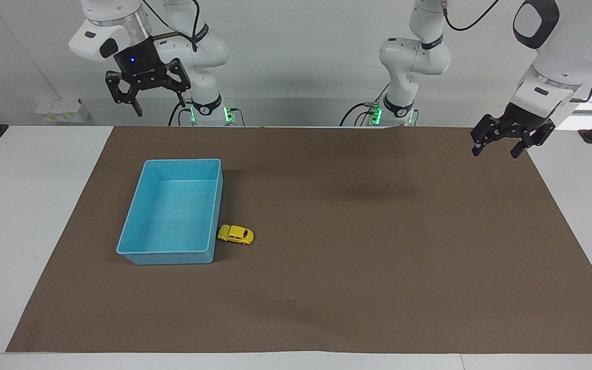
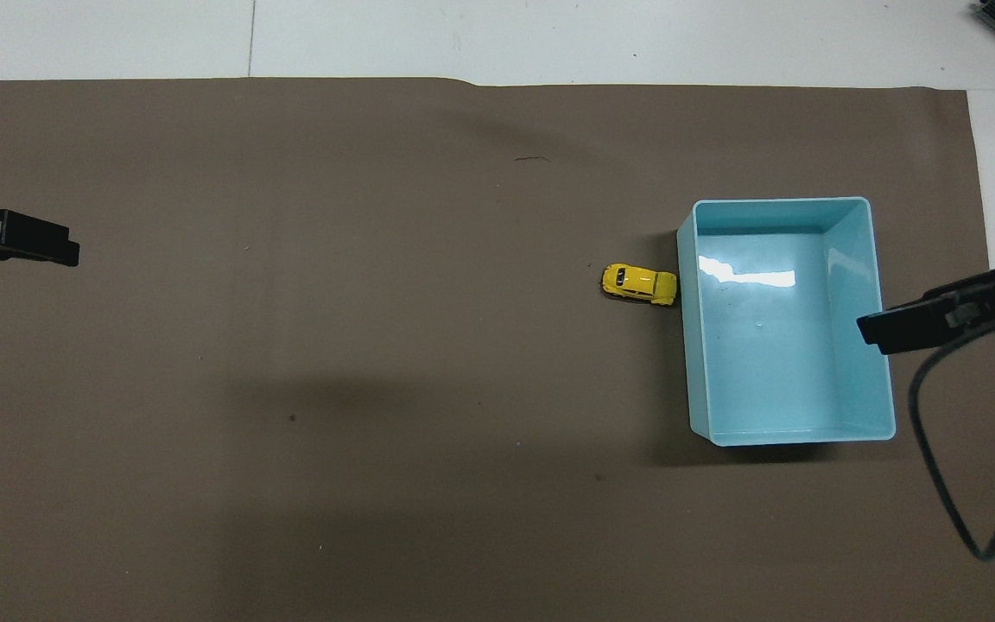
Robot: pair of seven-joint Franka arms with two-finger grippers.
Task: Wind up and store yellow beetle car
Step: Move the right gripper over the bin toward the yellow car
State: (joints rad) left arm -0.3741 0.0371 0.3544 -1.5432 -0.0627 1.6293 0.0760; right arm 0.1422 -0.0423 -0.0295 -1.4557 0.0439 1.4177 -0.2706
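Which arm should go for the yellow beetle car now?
Right, probably. The yellow beetle car sits against the blue bin toward the right arm's end of the mat. The right hand, open, hangs raised at that end; the left hand, also open, hangs over the mat's other end.

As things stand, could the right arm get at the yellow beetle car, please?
Probably yes: the yellow beetle car sits in the open on the mat against the blue bin, uncovered from above, and the open right gripper hangs high at that end.
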